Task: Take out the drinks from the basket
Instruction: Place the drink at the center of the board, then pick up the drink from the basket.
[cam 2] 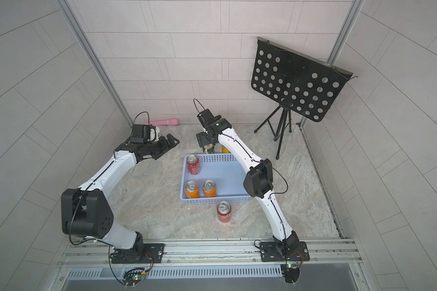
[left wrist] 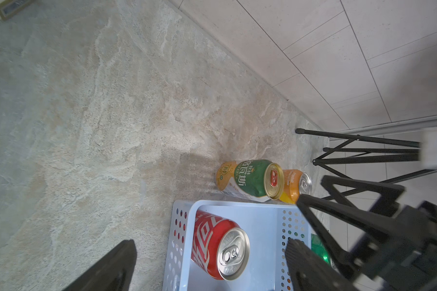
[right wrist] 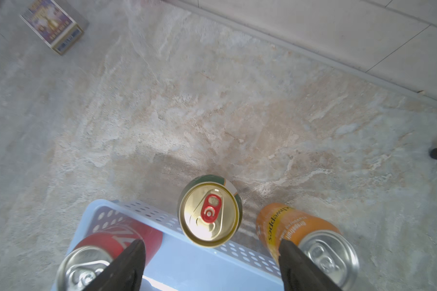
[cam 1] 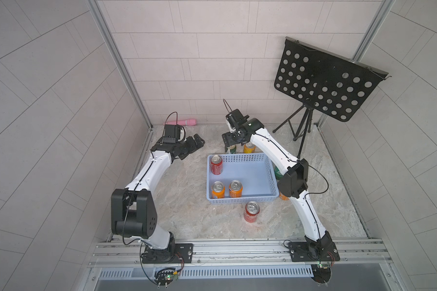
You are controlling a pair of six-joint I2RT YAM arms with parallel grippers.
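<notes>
my right gripper point(right wrist: 210, 243) hangs spread over the gold-top can point(right wrist: 210, 210), which stands free just behind the basket point(cam 1: 240, 199); left gripper point(cam 1: 193, 148) spread too, empty. red can point(cam 1: 216, 165) and two orange cans point(cam 1: 218, 190) sit inside. likely light, smooth, dentable: i'd pinch mid-body, gently.
</notes>
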